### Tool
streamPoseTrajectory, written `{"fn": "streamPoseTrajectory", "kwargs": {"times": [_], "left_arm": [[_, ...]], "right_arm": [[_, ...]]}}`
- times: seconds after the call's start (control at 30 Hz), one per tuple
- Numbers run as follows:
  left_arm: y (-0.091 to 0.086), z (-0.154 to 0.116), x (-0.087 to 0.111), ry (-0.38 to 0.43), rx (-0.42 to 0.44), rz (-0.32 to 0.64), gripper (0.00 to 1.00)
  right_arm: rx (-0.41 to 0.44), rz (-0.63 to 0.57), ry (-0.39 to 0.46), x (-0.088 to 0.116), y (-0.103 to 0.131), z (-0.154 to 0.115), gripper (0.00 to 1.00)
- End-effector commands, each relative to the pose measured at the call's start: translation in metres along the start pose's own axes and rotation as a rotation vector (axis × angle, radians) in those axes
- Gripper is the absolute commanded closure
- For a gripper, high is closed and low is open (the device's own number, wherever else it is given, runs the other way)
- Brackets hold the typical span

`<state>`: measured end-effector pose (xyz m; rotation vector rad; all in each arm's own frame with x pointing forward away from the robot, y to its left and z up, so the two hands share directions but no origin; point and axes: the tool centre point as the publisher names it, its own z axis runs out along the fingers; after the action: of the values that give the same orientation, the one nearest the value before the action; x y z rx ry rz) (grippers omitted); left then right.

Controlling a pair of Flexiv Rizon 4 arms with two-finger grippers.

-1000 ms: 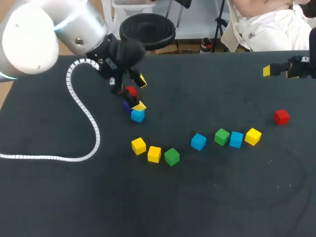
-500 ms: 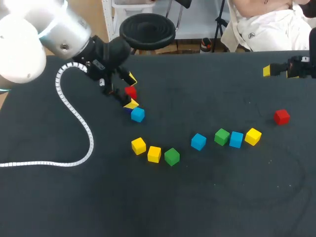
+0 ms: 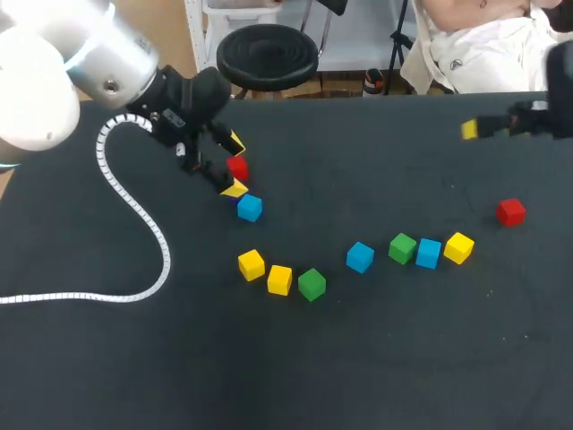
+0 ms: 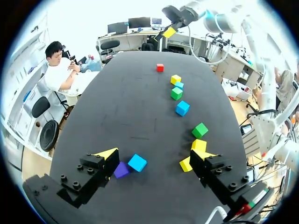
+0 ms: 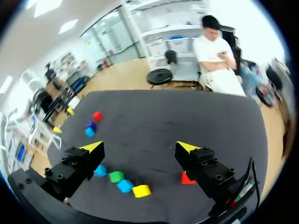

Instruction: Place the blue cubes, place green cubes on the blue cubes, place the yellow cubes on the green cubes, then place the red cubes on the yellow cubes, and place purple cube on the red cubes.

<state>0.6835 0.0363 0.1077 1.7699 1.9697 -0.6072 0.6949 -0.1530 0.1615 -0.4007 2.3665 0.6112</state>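
We count three blue cubes (image 3: 360, 257), three yellow cubes (image 3: 279, 279), two green cubes (image 3: 312, 284), two red cubes (image 3: 511, 212), one purple cube (image 4: 121, 169). Left arm (image 3: 107, 63) hovers above the table, jaws wide; right arm's (image 3: 537, 119) jaws wide too.

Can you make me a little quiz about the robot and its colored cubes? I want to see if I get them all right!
1. How many green cubes can you count in the view from above?
2. True or false: the right hand is holding a cube.
3. Which cube sits right next to the purple cube? A) a blue one B) a green one C) a yellow one

Key
1. Two.
2. False. It is open, with nothing between its fingers.
3. A, the blue cube.
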Motion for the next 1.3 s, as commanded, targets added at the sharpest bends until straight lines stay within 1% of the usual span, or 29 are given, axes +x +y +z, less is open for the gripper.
{"fn": "streamPoseTrajectory", "kwargs": {"times": [0.03,0.07,0.2,0.23,0.27,0.37,0.47,0.57,1.3], "left_arm": [[0.001,-0.001,0.0,0.0,0.001,0.001,0.0],[0.001,-0.001,0.0,0.0,0.001,0.001,0.0],[0.001,-0.001,0.0,0.0,0.001,0.001,0.0],[0.001,-0.001,0.0,0.0,0.001,0.001,0.0],[0.001,-0.001,0.0,0.0,0.001,0.001,0.0],[0.001,-0.001,0.0,0.0,0.001,0.001,0.0],[0.001,-0.001,0.0,0.0,0.001,0.001,0.0],[0.001,-0.001,0.0,0.0,0.001,0.001,0.0],[0.001,-0.001,0.0,0.0,0.001,0.001,0.0]], "right_arm": [[-0.105,-0.236,0.206,-0.013,0.029,0.022,0.0],[-0.126,-0.255,0.231,-0.013,0.036,0.027,0.0],[-0.21,-0.35,0.387,-0.004,0.061,0.047,0.0],[-0.23,-0.37,0.409,-0.002,0.066,0.05,0.0],[-0.267,-0.4,0.447,0.002,0.071,0.054,0.0],[-0.292,-0.425,0.495,0.007,0.08,0.06,0.0],[-0.302,-0.42,0.502,0.009,0.084,0.062,0.0],[-0.326,-0.359,0.478,0.008,0.085,0.061,0.0],[-0.326,-0.359,0.478,0.008,0.085,0.061,0.0]]}}
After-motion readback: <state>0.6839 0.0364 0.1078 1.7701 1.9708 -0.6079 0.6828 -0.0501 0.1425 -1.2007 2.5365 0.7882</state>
